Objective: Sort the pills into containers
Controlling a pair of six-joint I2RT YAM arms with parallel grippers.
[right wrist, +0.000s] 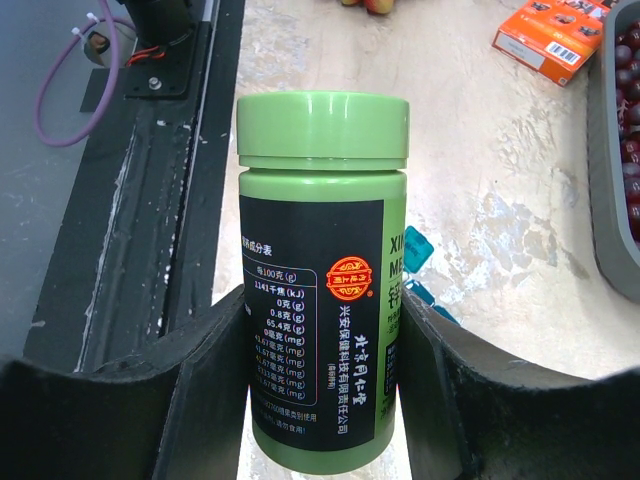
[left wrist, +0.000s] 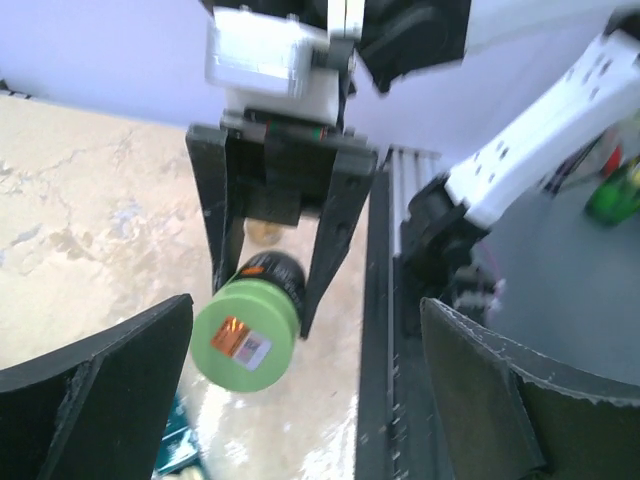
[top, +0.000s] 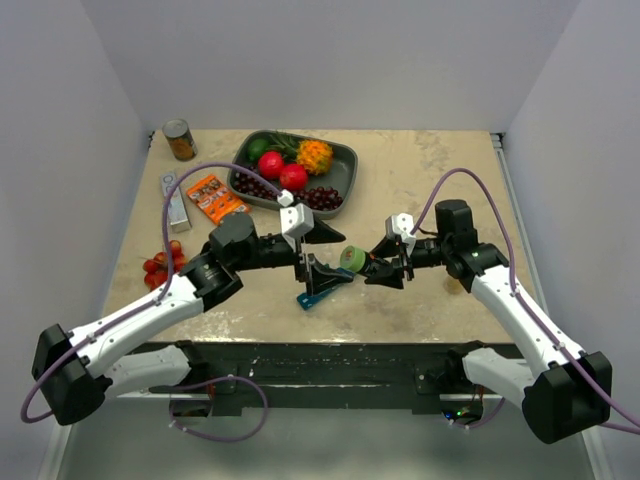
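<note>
The left gripper (top: 325, 254), jaws wide, and the right gripper (top: 372, 268) clamping a green bottle (top: 352, 260) crowd the centre over the teal pill organizer (top: 318, 297). The fruit tray (top: 346, 160), can (top: 180, 140) and orange box (top: 214, 197) obstruct the back and left. Bare tabletop (top: 440, 180) on the right side permits passage.

Teal-blue pill organizer strip (top: 323, 297) lies flat on the table (top: 430, 190) near its front edge, about mid-width, set at a slant; only part of it shows from above, so lids open or shut can't be told. Green pill bottle (right wrist: 322, 200) has its green cap on and a dark label w/ Chinese print & a red-orange seal; it's off the table, tipped roughly horizontal, cap twd the left; clamped at the body by the right gripper (right wrist: 320, 300) just up-right of the strip.
</note>
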